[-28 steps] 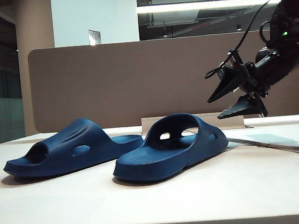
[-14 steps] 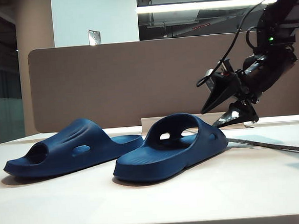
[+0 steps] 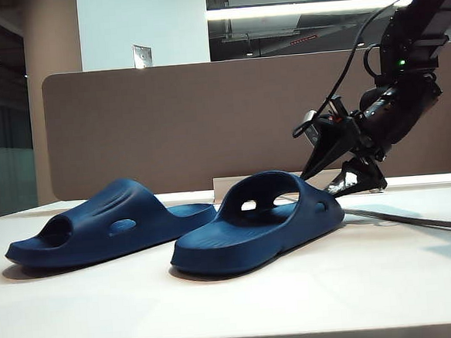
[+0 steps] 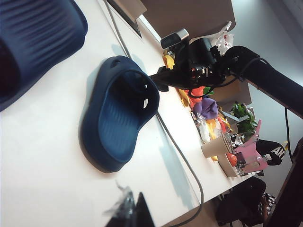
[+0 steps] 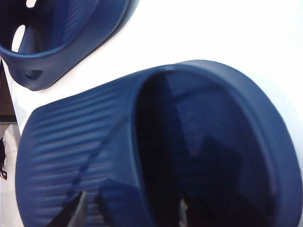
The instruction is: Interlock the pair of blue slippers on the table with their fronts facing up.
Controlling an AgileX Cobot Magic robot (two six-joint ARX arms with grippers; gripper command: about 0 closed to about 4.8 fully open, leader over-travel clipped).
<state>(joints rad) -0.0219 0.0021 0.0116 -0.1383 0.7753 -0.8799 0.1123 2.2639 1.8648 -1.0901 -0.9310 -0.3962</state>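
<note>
While both blue slippers sit soles-down on the table [image 3: 388, 274], right gripper [image 3: 330, 175], jaws apart, hangs just over the toe end of the nearer slipper [image 3: 256, 222]; 2nd slipper [image 3: 109, 223] lies close by. Left gripper [image 4: 135, 213] shut, off to the side.

Dark navy-blue moulded foam slippers [image 3: 256, 225], ridged straps, ribbed footbeds. Smooth matte white table [image 3: 312, 294]. Behind the table: plain taupe-brown partition panel [image 3: 183, 118]. Black right gripper [image 3: 323, 181] beside the near slipper.
</note>
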